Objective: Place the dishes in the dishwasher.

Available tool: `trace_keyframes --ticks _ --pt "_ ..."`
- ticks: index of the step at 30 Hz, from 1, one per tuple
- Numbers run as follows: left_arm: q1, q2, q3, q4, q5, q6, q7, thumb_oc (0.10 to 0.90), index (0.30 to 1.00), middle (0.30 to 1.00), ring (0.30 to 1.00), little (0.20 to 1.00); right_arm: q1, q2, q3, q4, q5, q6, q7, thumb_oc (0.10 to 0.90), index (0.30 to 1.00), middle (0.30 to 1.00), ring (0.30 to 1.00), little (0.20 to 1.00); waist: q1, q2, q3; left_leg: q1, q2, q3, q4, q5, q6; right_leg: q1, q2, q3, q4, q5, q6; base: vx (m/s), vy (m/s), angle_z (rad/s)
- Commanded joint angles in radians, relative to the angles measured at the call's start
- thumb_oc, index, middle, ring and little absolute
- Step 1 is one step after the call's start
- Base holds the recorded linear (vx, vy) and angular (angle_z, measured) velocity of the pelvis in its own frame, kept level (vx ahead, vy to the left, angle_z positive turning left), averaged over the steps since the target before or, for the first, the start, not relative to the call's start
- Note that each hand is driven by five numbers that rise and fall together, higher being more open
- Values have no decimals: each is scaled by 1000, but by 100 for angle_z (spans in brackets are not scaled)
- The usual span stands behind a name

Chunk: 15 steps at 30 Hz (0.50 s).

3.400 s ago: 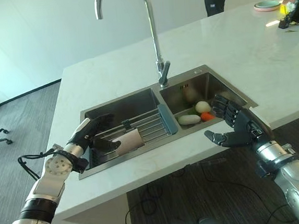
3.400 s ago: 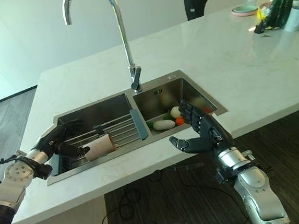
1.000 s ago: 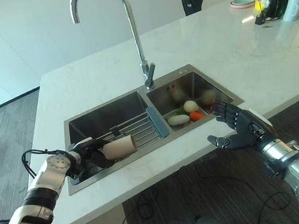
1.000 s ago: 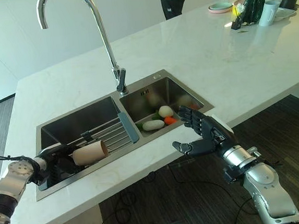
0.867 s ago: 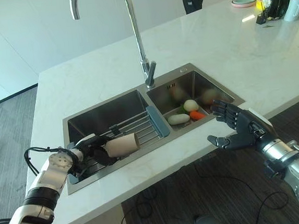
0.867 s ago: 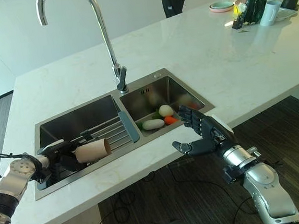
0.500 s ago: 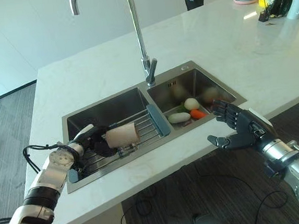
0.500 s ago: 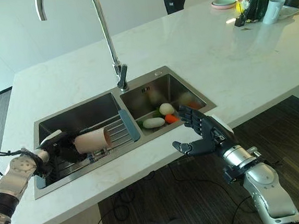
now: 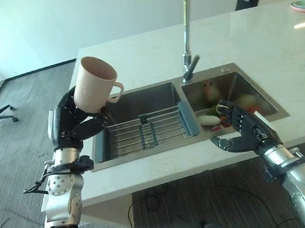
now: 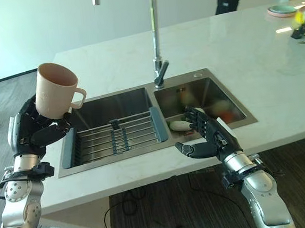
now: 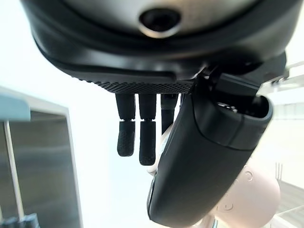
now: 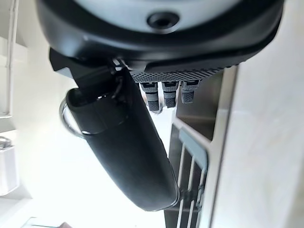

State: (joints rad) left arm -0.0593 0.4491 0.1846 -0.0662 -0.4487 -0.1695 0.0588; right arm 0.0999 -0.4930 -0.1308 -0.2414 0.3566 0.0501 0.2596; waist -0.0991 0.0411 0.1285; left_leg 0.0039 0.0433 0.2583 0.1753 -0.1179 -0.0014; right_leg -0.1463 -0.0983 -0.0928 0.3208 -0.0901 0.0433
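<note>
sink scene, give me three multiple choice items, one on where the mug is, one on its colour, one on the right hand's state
1. Where is the mug?
A. lying on the rack
B. held up in the left hand, above the counter's left end
C. in the right basin

2. What colour is the mug?
A. pale beige-pink
B. dark green
C. blue

3. What state is the right hand in?
A. shut on a vegetable
B. shut, holding nothing
C. open, holding nothing

Answers: 1 B, the fingers wrap its base, clear of the drying rack in the sink. 2 A, its wall and handle are beige-pink. 3 C, its fingers are spread at the right basin's front edge, near the vegetables.
</note>
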Motion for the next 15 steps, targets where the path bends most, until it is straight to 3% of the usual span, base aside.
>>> trace_keyframes --ticks 1,6,7,9,10,12,15 --pt "-40 51 16 -115 12 -111 -12 400 300 300 300 300 -56 36 -41 -130 40 -102 -24 800 900 900 900 900 1 -39 -74 -24 -30 -29 125 -135 28 47 -33 -24 -21 -27 90 -103 130 32" --pt "21 7 -4 -204 53 -78 -44 400 300 300 300 300 -57 66 -20 -164 68 -124 -34 800 900 900 900 900 50 -49 -44 -57 -53 -93 125 -121 45 62 -52 -73 -21 24 104 -84 62 35" --pt "22 7 -11 -211 45 -73 -51 400 300 300 300 300 -55 68 -17 -170 77 -139 -43 800 900 900 900 900 53 -47 -32 -67 -56 -120 125 -112 49 64 -47 -62 -21 49 104 -102 1 42" --pt "9 9 -34 -209 28 -72 -78 400 300 300 300 300 -44 62 -20 -176 78 -157 -77 800 900 900 900 900 43 -46 -20 -77 -63 -175 125 -100 55 67 -18 6 -21 42 93 -59 -69 91" --pt "-8 10 -59 -195 17 -75 -95 400 300 300 300 300 -34 53 -22 -177 77 -176 -105 800 900 900 900 900 30 -46 -16 -78 -76 -224 125 -99 60 74 13 70 -21 17 83 -60 -133 165" --pt "-37 5 -107 -182 7 -73 -96 400 300 300 300 300 -16 34 -31 -178 90 -210 -132 800 900 900 900 900 17 -54 -18 -95 -103 -300 125 -80 63 76 58 124 -21 9 64 -57 -186 226" --pt "-21 -5 -123 -192 -6 -86 -94 400 300 300 300 300 -17 24 -29 -176 111 -251 -143 800 900 900 900 900 59 -68 -13 -109 -110 -346 125 -57 46 93 58 78 -21 -9 57 -60 -259 202"
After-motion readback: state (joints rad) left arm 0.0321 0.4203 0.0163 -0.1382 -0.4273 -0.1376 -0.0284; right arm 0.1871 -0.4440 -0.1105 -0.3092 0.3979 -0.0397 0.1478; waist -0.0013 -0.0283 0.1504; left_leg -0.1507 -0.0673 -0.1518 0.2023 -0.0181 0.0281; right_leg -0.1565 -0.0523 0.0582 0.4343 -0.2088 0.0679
